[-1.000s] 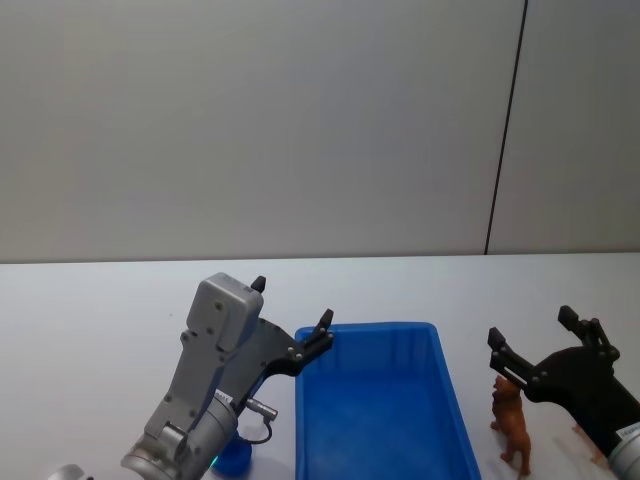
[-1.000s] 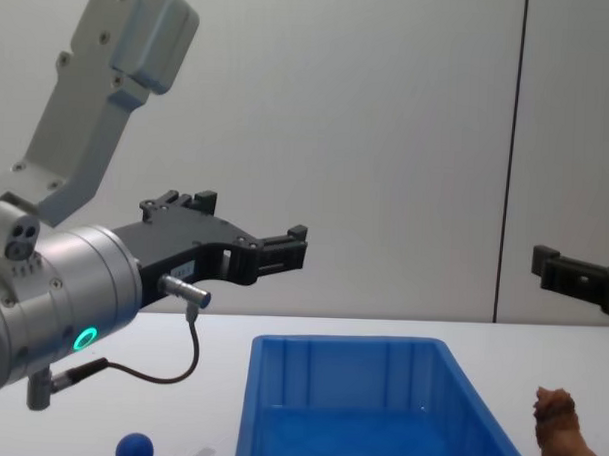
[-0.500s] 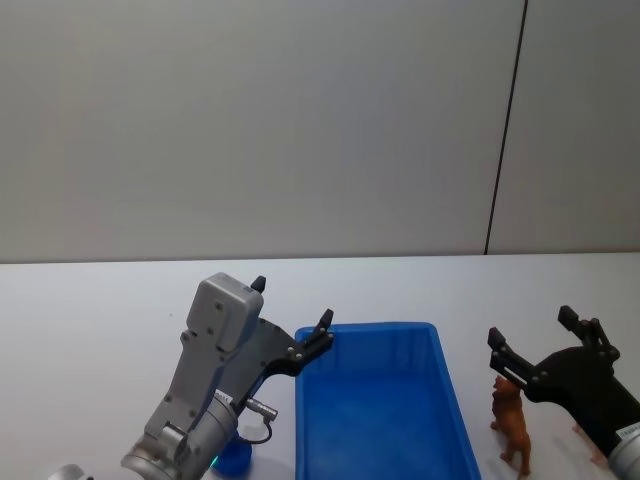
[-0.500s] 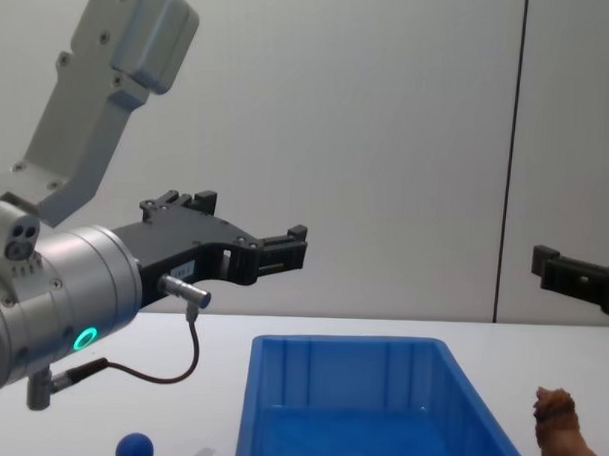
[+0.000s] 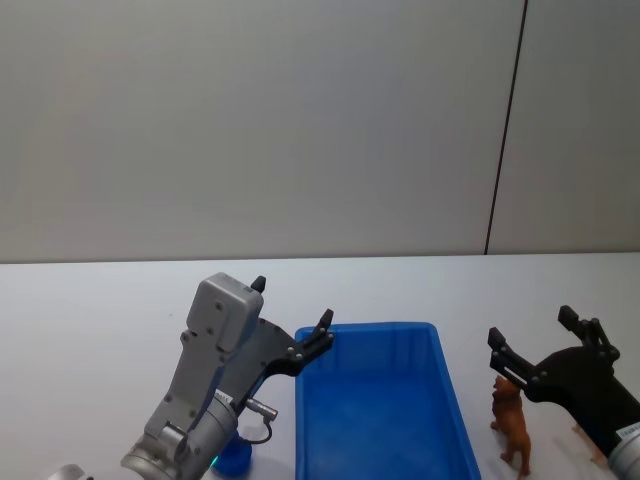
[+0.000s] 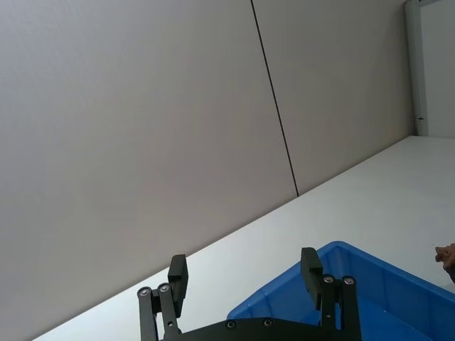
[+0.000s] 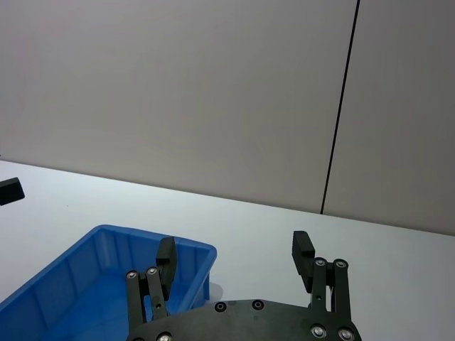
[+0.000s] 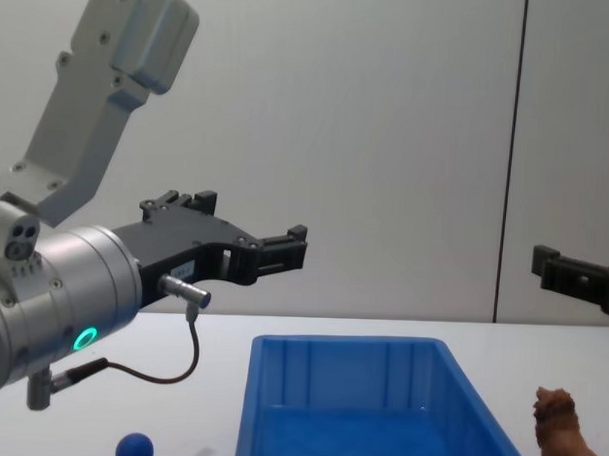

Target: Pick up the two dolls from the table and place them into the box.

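The brown shaggy-maned toy lion point(image 5: 513, 425) is seen standing on the white worktop point(image 5: 100, 320), just beside the right wall of the bright blue plastic bin point(image 5: 370, 327). The right gripper point(image 5: 531, 328) is held above it, jaws released. It is best lowered straight, so that the body is straddled before closing. The left gripper point(image 5: 292, 302), jaws likewise spread, is held near the bin's far left corner.

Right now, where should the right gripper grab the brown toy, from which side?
Probably the trunk, across its flanks, from above: the brown toy stands upright just right of the box, head away from the robot, open right gripper above it. Left gripper hangs by the box's far-left corner.
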